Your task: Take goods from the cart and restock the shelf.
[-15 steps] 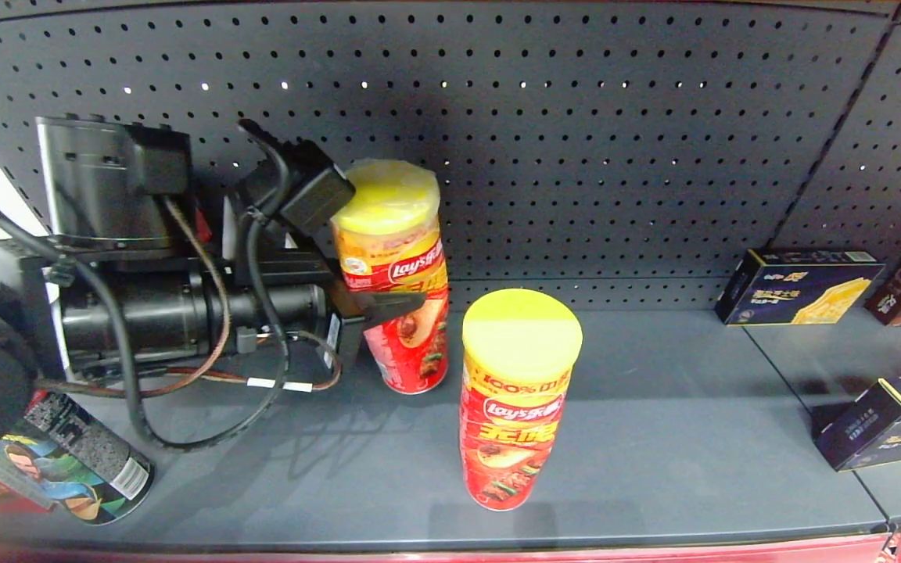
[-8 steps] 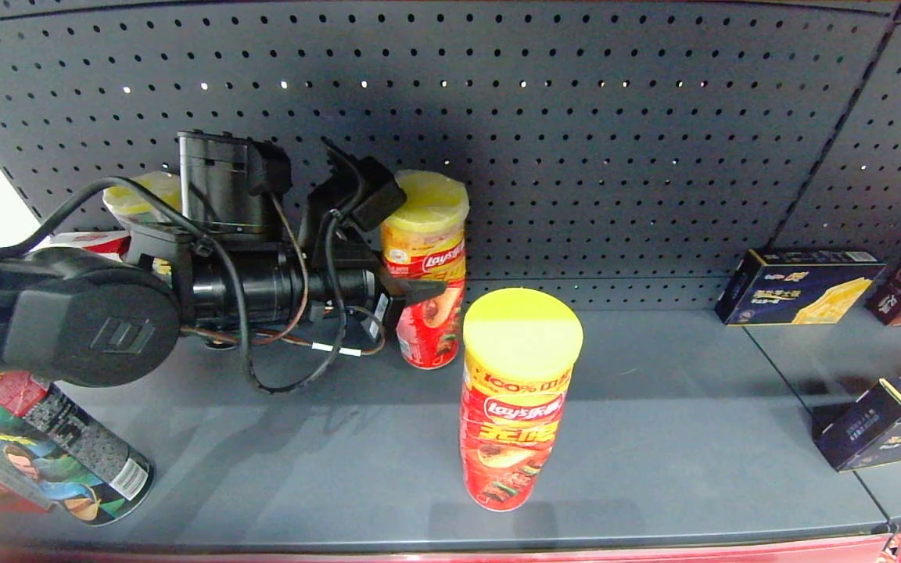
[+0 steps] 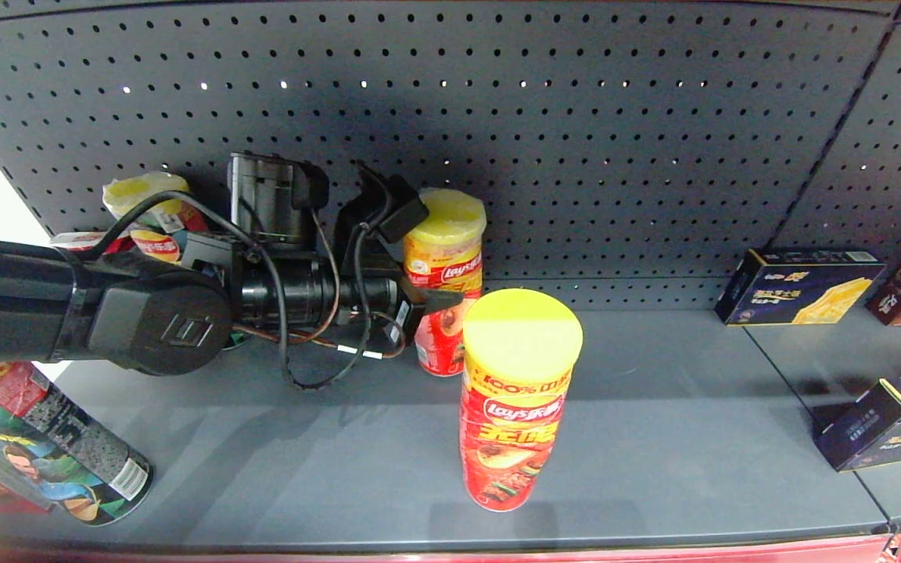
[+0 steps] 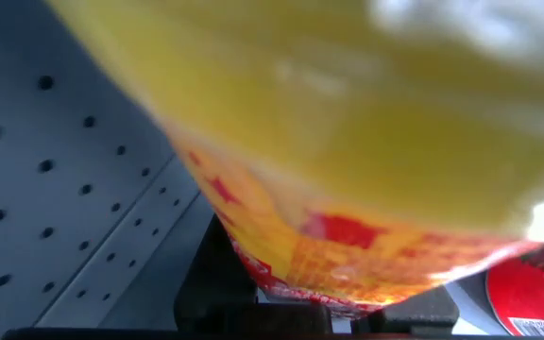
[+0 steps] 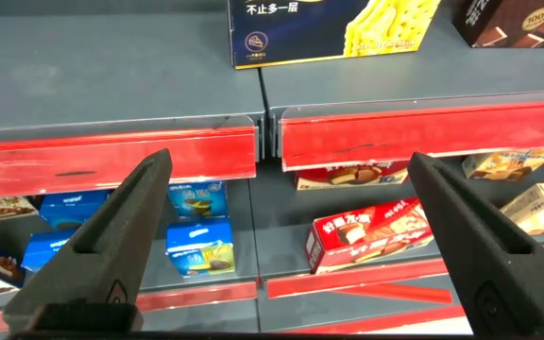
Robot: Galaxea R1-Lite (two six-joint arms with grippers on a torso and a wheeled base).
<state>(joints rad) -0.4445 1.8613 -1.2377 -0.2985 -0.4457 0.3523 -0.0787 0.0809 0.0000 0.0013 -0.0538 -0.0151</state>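
Two chip cans stand out in the head view. The left gripper (image 3: pixel 441 301) is clamped round one chip can (image 3: pixel 444 234), upright at the back of the shelf (image 3: pixel 654 438), close to the pegboard (image 3: pixel 576 156). A second can (image 3: pixel 519 399) stands free just in front of it. Over to the left wrist view: the chip can looms right up close, yellow above red, pegboard beside it. Right wrist view now: the right gripper (image 5: pixel 291 161) is spread wide, gripping nothing, facing lower shelves with red rails (image 5: pixel 111 156) and biscuit boxes (image 5: pixel 371 231).
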